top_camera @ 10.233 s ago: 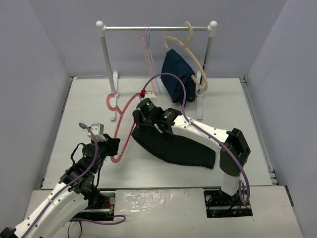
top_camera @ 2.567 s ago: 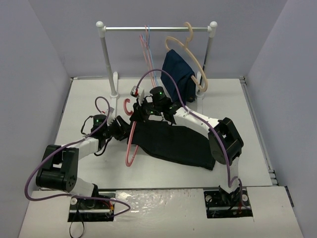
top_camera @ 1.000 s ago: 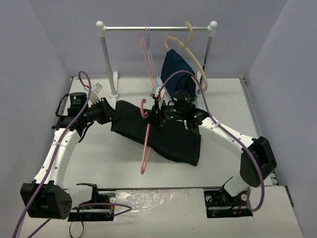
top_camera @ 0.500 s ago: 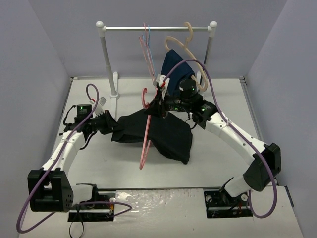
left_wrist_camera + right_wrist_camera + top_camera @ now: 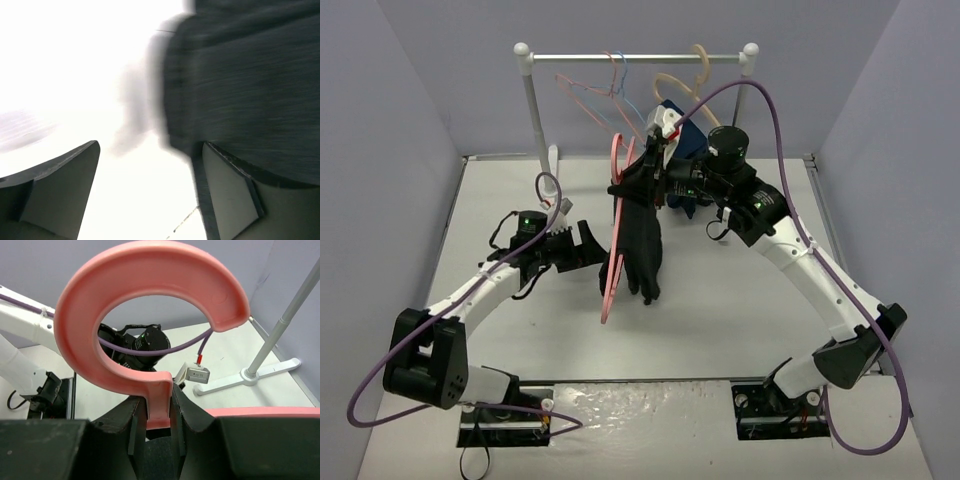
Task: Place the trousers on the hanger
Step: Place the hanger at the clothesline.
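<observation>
Trousers (image 5: 645, 240): location? (K)

Draped over the hanger (image 5: 609, 275), hanging as a dark bunched column above the middle of the bench (image 5: 750, 310), in front of the rail (image 5: 635, 58). Top view does not show whether the lower end touches the bench. (M)

Hanger held by? (K)

Right gripper (image 5: 642, 178), closed on the hanger's neck just under the hook. Right wrist view shows the pink neck pinched between both fingers (image 5: 134, 426), with the hook standing clear above them. The hanger is tilted, its lower pink edge showing left of the fabric. (M)

Left side? (K)

Left gripper (image 5: 595, 247) sits low, just left of the hanger, jaws spread wide and holding nothing. Left wrist view is blurred: bright bench between the fingers (image 5: 60, 185), black fabric filling the upper right above the right-hand finger. Contact cannot be made out. (M)

Else at the rail? (K)

Tan hanger (image 5: 701, 52) hooked on it; navy garment (image 5: 695, 140) mostly hidden behind the right arm. (M)
</observation>
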`<state>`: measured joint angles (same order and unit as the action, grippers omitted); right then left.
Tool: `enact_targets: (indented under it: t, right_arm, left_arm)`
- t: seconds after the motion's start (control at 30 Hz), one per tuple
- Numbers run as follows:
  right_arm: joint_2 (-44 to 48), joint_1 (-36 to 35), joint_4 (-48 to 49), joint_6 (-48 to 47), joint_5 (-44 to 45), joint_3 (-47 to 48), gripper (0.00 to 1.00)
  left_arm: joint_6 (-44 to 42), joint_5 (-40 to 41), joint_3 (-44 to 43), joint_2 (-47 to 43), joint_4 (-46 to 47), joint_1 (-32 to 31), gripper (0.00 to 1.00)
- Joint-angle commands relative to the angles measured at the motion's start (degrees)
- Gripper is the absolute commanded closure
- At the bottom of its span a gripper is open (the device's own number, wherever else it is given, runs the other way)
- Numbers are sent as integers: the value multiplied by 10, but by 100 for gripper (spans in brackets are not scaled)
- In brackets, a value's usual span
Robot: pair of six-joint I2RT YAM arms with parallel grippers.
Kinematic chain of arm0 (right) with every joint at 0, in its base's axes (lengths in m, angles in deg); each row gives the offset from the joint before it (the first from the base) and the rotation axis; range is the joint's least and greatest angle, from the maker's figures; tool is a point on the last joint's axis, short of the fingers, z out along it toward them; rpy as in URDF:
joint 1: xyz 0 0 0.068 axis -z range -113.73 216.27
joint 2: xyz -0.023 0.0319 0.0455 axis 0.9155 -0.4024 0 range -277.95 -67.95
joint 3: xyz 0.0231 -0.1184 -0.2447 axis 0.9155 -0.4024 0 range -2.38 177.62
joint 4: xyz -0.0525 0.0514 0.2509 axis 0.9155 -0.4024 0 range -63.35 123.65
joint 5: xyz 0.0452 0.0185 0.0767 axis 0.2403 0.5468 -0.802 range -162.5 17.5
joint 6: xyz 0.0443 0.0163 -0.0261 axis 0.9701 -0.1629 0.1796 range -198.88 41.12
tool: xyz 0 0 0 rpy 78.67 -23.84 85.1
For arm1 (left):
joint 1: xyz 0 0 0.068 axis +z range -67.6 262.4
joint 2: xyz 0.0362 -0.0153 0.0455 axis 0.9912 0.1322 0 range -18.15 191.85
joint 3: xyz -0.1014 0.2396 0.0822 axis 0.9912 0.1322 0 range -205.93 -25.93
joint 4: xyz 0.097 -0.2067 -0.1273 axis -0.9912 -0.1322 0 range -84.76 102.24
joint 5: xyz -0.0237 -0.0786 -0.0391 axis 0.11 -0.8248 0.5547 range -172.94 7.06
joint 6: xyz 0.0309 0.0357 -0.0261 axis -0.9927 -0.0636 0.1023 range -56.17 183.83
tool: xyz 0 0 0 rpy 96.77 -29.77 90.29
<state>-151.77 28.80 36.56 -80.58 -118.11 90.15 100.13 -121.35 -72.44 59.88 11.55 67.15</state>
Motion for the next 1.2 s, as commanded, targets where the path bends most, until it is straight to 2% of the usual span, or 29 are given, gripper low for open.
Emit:
enact_targets:
  t: [0.0,0.2,0.37,0.57,0.73,0.93,1.03,1.17]
  right_arm:
    - [13,-1,86,5,7,62,100]
    - [3,-5,65,-2,50,65,100]
    - [-5,-16,48,-18,86,63,100]
    - [-25,-47,32,-33,160,68,100]
    - [-52,-77,21,-45,221,85,100]
    - [-84,-82,20,-39,264,105,100]
    - [-90,-84,21,-40,276,115,100]
    - [-93,-86,21,-45,289,124,100]
  left_arm:
    - [-29,96,-35,-65,-39,19,17]
    - [-140,246,-195,-177,-307,51,14]
    - [-178,234,-317,-212,-388,48,13]
    - [-177,197,-385,-237,-405,3,12]
    - [-180,206,-389,-230,-399,-54,12]
    - [-202,275,-397,-199,-406,-153,13]
    - [-203,296,-402,-173,-416,-182,13]
    - [-196,304,-402,-157,-410,-202,21]
